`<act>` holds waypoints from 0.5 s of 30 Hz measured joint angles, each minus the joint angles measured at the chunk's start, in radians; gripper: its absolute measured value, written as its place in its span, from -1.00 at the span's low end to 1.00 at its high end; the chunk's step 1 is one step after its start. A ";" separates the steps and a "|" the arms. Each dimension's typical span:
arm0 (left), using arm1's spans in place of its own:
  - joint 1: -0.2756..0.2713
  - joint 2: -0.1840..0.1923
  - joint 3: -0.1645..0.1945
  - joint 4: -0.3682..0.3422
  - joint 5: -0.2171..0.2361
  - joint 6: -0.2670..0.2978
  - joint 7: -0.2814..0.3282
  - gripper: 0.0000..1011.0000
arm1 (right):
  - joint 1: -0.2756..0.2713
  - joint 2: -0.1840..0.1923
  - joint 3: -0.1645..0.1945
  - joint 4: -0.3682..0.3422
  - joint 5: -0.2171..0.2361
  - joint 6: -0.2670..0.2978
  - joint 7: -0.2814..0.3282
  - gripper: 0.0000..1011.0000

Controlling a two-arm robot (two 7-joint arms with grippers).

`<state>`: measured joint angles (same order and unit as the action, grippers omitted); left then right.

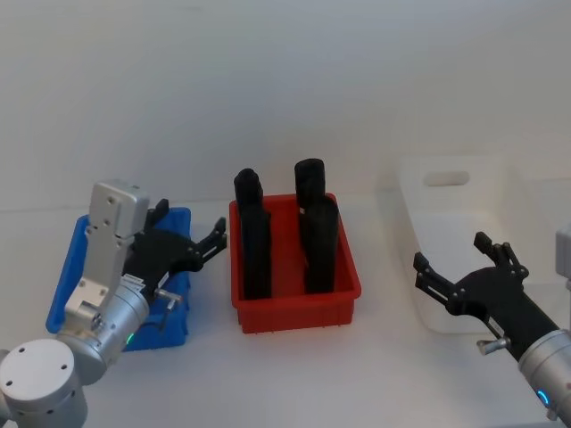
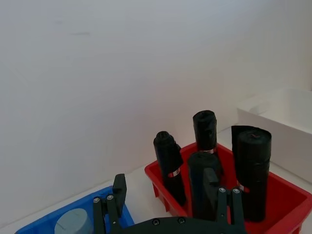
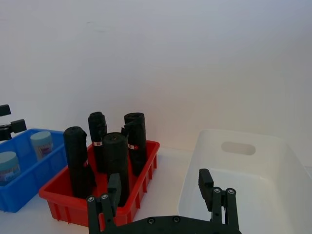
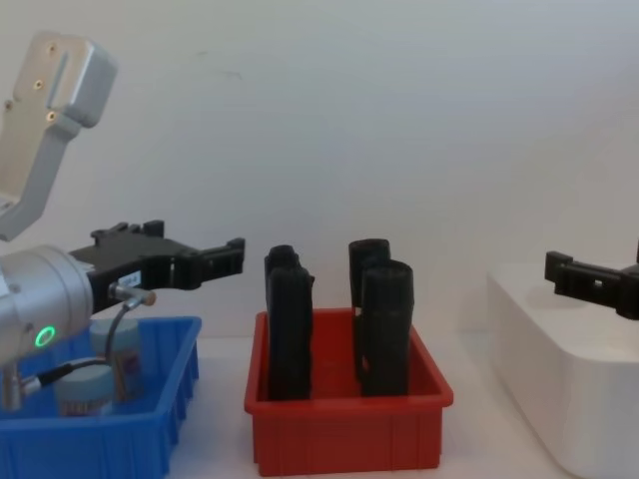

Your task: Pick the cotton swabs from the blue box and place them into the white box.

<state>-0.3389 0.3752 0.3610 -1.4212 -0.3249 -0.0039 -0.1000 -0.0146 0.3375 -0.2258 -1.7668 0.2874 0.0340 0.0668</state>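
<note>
The blue box (image 1: pixel 64 272) stands at the table's left. Two cotton swabs tubs (image 3: pixel 41 143) (image 3: pixel 7 165) with pale lids stand inside it, and they also show through my left arm's cables as tubs (image 4: pixel 84 391). My left gripper (image 1: pixel 190 227) hovers open above the blue box's right side and holds nothing; one tub lid (image 2: pixel 73 222) lies just below its fingers. The white box (image 1: pixel 455 201) stands at the right. My right gripper (image 1: pixel 451 251) hangs open and empty over the white box's (image 3: pixel 234 170) near left part.
A red bin (image 1: pixel 299 312) sits between the two boxes and holds several tall black upright rolls (image 1: pixel 254 232). These rolls rise well above the bin's rim. A plain white wall closes the back of the table.
</note>
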 joint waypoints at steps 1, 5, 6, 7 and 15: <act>-0.002 0.000 -0.003 0.006 -0.004 0.002 0.000 0.99 | 0.000 0.000 0.000 0.000 0.000 0.000 0.000 0.98; -0.008 0.002 -0.013 0.028 -0.022 0.011 0.000 0.99 | 0.000 0.000 0.000 0.000 0.000 0.000 0.000 0.98; -0.009 0.002 -0.015 0.032 -0.026 0.013 0.000 0.99 | 0.000 0.000 0.000 0.000 0.000 0.000 0.000 0.98; -0.010 0.003 -0.018 0.037 -0.031 0.016 0.000 0.99 | 0.000 0.000 0.000 0.000 0.000 0.000 0.000 0.98; -0.017 0.006 -0.037 0.080 -0.070 0.042 0.011 0.99 | 0.000 0.000 0.000 0.000 0.000 0.000 0.000 0.98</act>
<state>-0.3559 0.3810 0.3241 -1.3414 -0.3945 0.0377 -0.0887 -0.0146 0.3374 -0.2258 -1.7668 0.2874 0.0340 0.0667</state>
